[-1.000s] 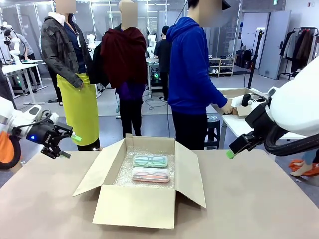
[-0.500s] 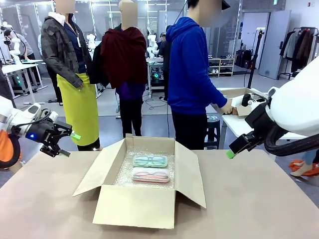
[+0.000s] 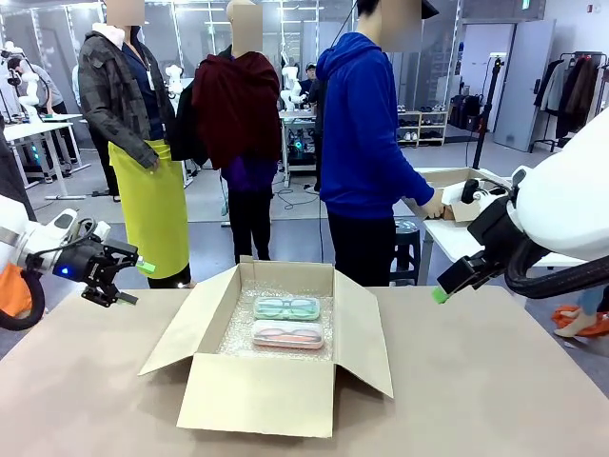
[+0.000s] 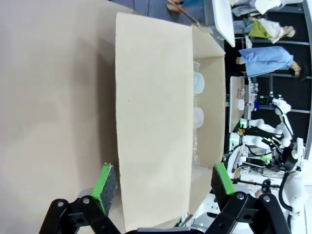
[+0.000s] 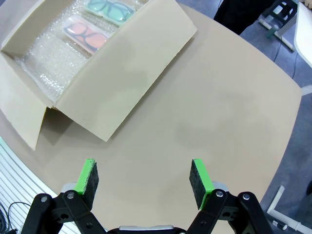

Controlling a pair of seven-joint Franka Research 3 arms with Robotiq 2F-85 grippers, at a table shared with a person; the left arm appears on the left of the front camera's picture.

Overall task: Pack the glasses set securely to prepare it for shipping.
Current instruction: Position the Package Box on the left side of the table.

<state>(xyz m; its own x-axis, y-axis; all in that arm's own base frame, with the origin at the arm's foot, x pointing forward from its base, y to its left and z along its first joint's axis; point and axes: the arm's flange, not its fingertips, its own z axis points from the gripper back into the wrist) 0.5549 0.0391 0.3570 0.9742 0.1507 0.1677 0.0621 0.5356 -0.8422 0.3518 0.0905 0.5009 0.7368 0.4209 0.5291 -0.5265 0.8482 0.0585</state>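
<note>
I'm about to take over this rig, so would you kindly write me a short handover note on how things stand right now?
Left gripper: open, empty, above the table's left edge, facing the box's left flap.
Right gripper: open, empty, held above bare table to the right of the box.
Glasses set: mint-green case and pink case lie flat, side by side on bubble wrap inside the cardboard box, mint-green one farther from the robot.
Done: both cases are in the box.
Left: all four flaps stand open; likely fold them shut, and nothing covers the cases yet.
</note>
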